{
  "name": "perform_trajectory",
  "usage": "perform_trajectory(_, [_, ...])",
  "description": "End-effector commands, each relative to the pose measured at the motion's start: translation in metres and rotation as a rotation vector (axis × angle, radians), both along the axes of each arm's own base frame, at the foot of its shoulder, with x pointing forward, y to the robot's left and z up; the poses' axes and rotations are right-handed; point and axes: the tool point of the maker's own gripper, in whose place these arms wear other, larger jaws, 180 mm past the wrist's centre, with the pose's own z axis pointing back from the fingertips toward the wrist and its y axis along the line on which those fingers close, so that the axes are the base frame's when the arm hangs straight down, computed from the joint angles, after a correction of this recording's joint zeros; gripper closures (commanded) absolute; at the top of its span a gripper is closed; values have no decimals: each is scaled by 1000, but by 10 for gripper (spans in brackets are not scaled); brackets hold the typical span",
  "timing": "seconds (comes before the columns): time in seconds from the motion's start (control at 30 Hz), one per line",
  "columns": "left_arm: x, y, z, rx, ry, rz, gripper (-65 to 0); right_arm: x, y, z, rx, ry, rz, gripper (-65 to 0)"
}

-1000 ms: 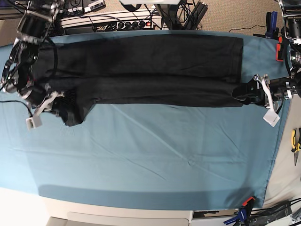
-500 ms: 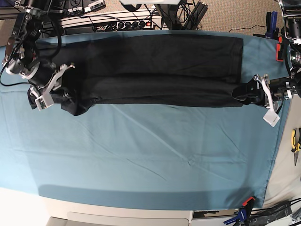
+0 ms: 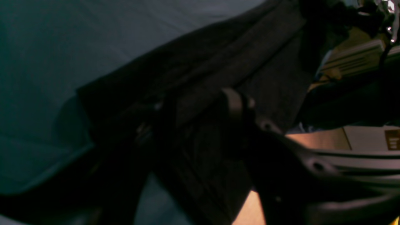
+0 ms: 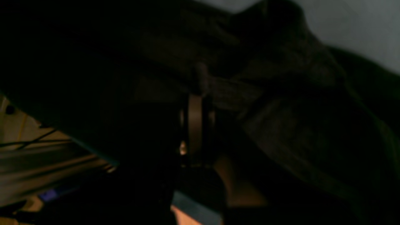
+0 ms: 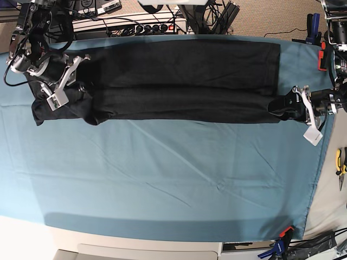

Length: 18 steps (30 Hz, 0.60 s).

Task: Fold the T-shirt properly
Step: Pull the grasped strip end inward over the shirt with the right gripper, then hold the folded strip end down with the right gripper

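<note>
A black T-shirt (image 5: 179, 81) lies stretched in a long, narrow band across the far half of a table draped in a teal cloth (image 5: 162, 179), one lengthwise fold already laid so that a seam-like edge runs along its middle. At one end, the right arm's fingers (image 5: 68, 89) are pinched fully together on a bunched corner of the fabric; the right wrist view shows the two dark pads (image 4: 195, 125) pressed flat against each other with ribbed black cloth caught between and spilling beyond the tips. The sleeve end of the garment is gathered in a loose lump just beside and below those fingers.

At the opposite end, the left arm's fingers (image 5: 290, 104) sit at the hem corner. From overhead they appear spread, with dark fabric lying between them; the left wrist view shows one pad (image 3: 236, 104) resting on the folded cloth, but whether the cloth is actually gripped cannot be told from these dim pictures. A white mount is fixed to that arm.

Beyond the far edge of the cloth, behind the right fingers, sit a power strip (image 5: 152, 27) and tangled cables. Yellow-handled pliers (image 5: 340, 165) lie off the cloth past the left fingers.
</note>
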Motion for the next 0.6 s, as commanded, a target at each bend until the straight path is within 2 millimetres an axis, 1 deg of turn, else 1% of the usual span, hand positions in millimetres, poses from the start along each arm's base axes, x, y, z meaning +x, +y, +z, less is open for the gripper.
perform_trajectory(0.0, [8,4,16,-8,-52,3,-245,4,0,11,5,-35,12,0])
perform_trajectory(0.43, [8,4,16,-8,-52,3,-245,-23,3,-6,15,62,25,0])
perform_trajectory(0.57, [8,4,16,-8,-52,3,-245,-26,2,-9,1,88,31,0])
